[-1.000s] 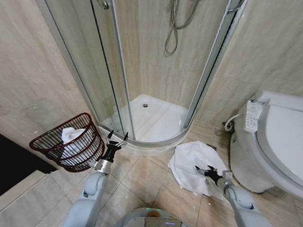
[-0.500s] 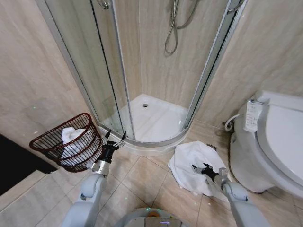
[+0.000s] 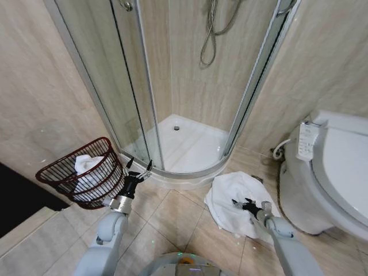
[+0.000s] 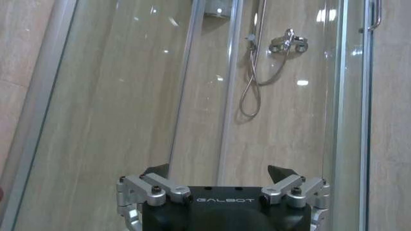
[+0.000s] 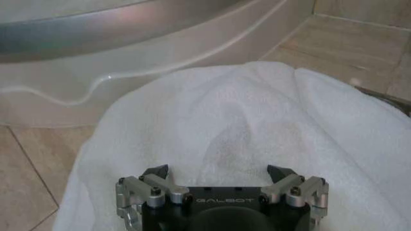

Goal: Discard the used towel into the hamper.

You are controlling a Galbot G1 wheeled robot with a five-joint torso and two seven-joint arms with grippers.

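A white towel (image 3: 237, 195) lies crumpled on the floor tiles between the shower base and the toilet. My right gripper (image 3: 240, 204) hovers open just over the towel's near part; in the right wrist view the towel (image 5: 231, 130) spreads out past the open fingers (image 5: 156, 172). The dark reddish-brown wire hamper (image 3: 86, 172) stands tilted at the left, with white cloth inside it. My left gripper (image 3: 138, 167) is open, raised beside the hamper's right side and pointing at the shower glass, with nothing between its fingers (image 4: 156, 170).
A curved glass shower enclosure (image 3: 172, 98) with a white base (image 3: 190, 146) stands straight ahead. A white toilet (image 3: 330, 172) takes up the right. Bare floor tiles (image 3: 172, 215) lie between my arms. A dark opening (image 3: 17, 195) is at the far left.
My right gripper has crept forward over the towel toward the shower base. My left gripper has shifted slightly toward the hamper. The hamper and towel have not moved.
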